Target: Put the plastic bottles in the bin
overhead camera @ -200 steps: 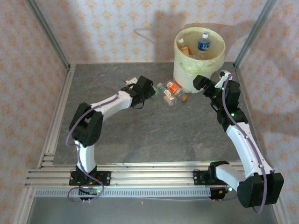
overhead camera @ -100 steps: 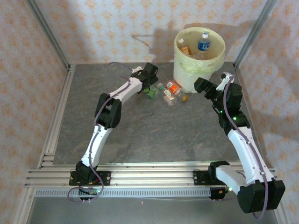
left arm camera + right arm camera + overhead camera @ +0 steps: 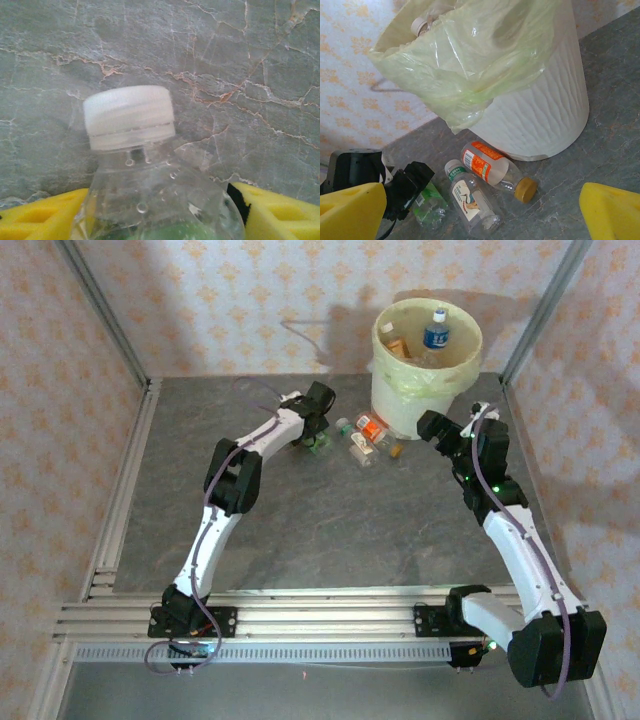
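left hand [image 3: 320, 437]: arm stretched far over the worktop [image 3: 300, 530], at the leftmost of the loose bottles. wrist view: yellow fingers [image 3: 40, 217] stand one on each side of the green-label bottle [image 3: 150, 200], low on its shoulder, white cap [image 3: 129, 117] pointing away from the camera. a dark sliver shows beside the right finger, so i cannot tell whether the bottle is pinched or only bracketed. it rests on the stone, not lifted. judgement: straddling the body rather than the cap gives the steadier hold on a round, thin-walled thing

next right: white-label bottle [image 3: 470, 197] and orange-label bottle [image 3: 492, 170], both on their sides, just beside each other at the foot of the bin. lying flat, they may roll if nudged

bin [image 3: 425, 390]: upright at the far side of the worktop, yellow-green bag [image 3: 470, 65] folded over the rim. a blue-label bottle [image 3: 435, 335] is inside among others. task judged partly done; three bottles seen outside

right hand [image 3: 430, 426]: hangs high, to the right and in front of the bin, fingers [image 3: 612, 212] wide apart, nothing between them, facing the two lying bottles. judgement: placed to take the orange-label one, while leaving the left arm a free path to the rim
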You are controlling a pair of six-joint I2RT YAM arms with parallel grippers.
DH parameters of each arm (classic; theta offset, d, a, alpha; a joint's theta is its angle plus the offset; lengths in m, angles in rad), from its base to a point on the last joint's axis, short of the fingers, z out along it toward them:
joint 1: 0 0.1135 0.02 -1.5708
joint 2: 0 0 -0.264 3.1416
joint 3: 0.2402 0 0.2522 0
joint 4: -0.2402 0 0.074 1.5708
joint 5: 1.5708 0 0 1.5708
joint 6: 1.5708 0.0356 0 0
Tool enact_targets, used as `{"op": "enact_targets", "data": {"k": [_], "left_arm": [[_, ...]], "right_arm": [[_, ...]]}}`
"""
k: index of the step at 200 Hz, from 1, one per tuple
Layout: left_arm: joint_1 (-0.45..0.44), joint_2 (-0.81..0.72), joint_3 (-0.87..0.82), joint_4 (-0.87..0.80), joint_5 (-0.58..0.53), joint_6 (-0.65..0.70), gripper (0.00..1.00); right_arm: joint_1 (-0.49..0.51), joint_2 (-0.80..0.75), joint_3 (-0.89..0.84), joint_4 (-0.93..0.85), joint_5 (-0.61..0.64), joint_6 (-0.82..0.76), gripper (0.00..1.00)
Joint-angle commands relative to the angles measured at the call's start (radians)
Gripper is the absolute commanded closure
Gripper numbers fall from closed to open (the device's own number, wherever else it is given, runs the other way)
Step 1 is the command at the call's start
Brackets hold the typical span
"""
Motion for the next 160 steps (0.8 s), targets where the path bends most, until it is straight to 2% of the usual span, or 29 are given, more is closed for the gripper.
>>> {"op": "enact_targets", "data": {"k": [1, 23, 50, 70, 112, 160], "left_arm": [[0.007, -0.086, -0.092, 0.107, 0.035, 0.024, 0.34], [0.007, -0.168, -0.187, 0.221, 0.058, 0.038, 0.36], [-0.001, -0.317, -0.418, 0.562, 0.151, 0.072, 0.36], [-0.014, -0.406, -0.528, 0.710, 0.175, 0.081, 0.39], [-0.048, -0.511, -0.606, 0.806, 0.218, 0.100, 0.41], [-0.129, -0.629, -0.665, 0.852, 0.255, 0.122, 0.42]], "right_arm": [[0.002, -0.024, -0.008, 0.048, 0.005, -0.020, 0.01], [0.002, -0.026, -0.011, 0.041, -0.054, -0.048, 0.00], [0.014, -0.015, -0.017, 0.036, -0.135, -0.058, 0.01], [0.050, -0.010, -0.047, 0.067, -0.155, -0.062, 0.01], [0.108, 0.039, -0.057, 0.109, -0.201, -0.042, 0.01], [0.142, 0.151, 0.000, 0.153, -0.418, -0.018, 0.00]]}}
